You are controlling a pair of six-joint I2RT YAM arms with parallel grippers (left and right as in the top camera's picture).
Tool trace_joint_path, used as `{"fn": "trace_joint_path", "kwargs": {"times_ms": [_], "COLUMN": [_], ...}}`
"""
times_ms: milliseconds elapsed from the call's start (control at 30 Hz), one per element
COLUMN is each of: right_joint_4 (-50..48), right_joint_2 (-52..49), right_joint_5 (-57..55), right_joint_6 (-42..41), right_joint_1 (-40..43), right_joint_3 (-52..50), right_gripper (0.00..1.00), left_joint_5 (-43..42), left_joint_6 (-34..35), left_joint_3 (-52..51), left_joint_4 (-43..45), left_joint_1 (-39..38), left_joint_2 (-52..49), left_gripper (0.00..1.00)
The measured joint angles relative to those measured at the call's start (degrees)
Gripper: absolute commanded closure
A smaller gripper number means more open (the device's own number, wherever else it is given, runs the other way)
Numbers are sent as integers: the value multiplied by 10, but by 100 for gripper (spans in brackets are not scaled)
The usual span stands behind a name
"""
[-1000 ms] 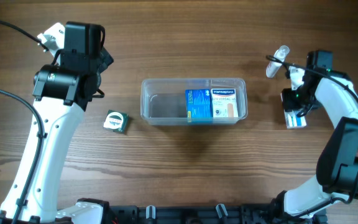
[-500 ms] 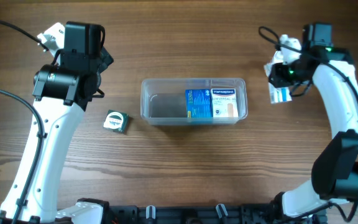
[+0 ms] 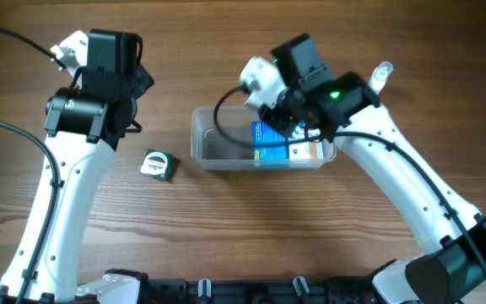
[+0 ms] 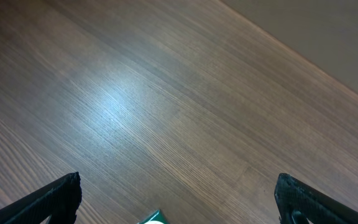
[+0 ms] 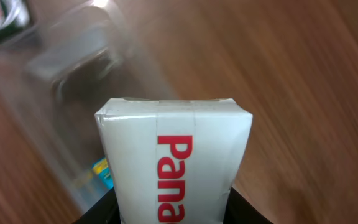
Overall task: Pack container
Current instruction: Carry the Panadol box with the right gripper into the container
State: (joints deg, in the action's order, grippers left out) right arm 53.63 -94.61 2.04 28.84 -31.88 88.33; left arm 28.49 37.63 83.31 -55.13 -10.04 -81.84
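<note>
The container (image 3: 212, 150), a clear plastic tub, stands at the table's middle and holds a blue box (image 3: 268, 142) and a white plaster box (image 3: 307, 142) in its right half. My right gripper (image 3: 283, 118) hangs over the tub's back rim, shut on a white box with red letters (image 5: 173, 155). In the right wrist view the tub (image 5: 67, 87) lies blurred below and left of that box, and the gripper (image 5: 173, 214) clamps the box's lower end. My left gripper (image 3: 132, 105) is open and empty, left of the tub; its jaws (image 4: 179, 198) are spread wide.
A small green and white item (image 3: 157, 164) lies left of the tub; its tip shows in the left wrist view (image 4: 151, 218). A small clear bottle (image 3: 382, 74) lies at the back right. Bare wood surrounds the tub.
My right arm has swung left from the table's right side to above the container, carrying the white box. The left arm has not moved.
</note>
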Motion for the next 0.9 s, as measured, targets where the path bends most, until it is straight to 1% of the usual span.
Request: {"fn": "trace_joint_path", "kwargs": {"times_ms": [233,300,467,667,800,900], "right_joint_4": [48,49,65,63,26,8], "right_joint_2": [-38,-49,-68,-77,-80,-80], "right_joint_5": [-17,-19,-23,-23,-23,6], "right_joint_6": [114,140,195,210,188,168], "right_joint_1": [-4,-3,17,56,63,63], "right_joint_3": [0,0,0,-39,-43,-44], "right_gripper": [60,55,53,53,53,53], "left_joint_5": [0,0,0,0,0,0], "left_joint_6": [0,0,0,0,0,0], "left_joint_3": [0,0,0,0,0,0], "left_joint_4": [0,0,0,0,0,0], "left_joint_1": [0,0,0,0,0,0], "left_joint_2": [0,0,0,0,0,0], "left_gripper": [0,0,0,0,0,0]}}
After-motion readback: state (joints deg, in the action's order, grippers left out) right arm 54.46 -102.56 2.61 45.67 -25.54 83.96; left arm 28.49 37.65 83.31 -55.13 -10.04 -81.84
